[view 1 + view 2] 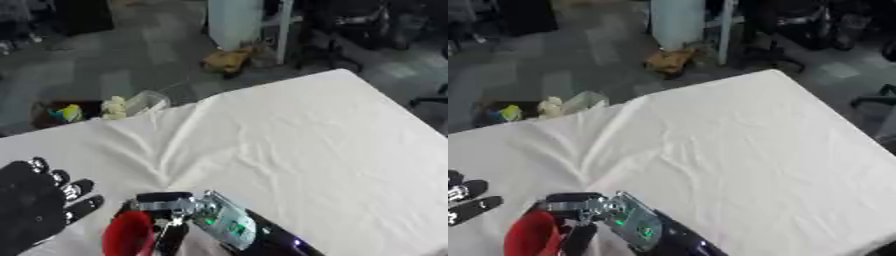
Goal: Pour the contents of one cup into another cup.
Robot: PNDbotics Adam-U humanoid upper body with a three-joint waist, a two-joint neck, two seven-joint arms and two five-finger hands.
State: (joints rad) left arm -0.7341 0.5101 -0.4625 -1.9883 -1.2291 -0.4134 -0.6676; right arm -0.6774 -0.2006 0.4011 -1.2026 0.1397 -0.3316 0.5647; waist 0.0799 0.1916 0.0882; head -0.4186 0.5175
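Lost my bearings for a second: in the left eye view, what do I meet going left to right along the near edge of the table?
Left hand, open with fingers up → red cup, held in the right hand → the right forearm, running off toward the bottom edge → bare white tablecloth.

Illumination: diffuse, even, moderately bright. White tablecloth [332,150] reads bright without blown glare. Soft shadows only in cloth creases beyond fingers of left hand [31,210]. Floor past table markedly dimmer, grey. Whole frame soft, low detail; blur strongest on right hand [166,212] and red cup [127,235] beneath its fingers. Small green light glows on wrist behind fingers. Background objects indistinct.
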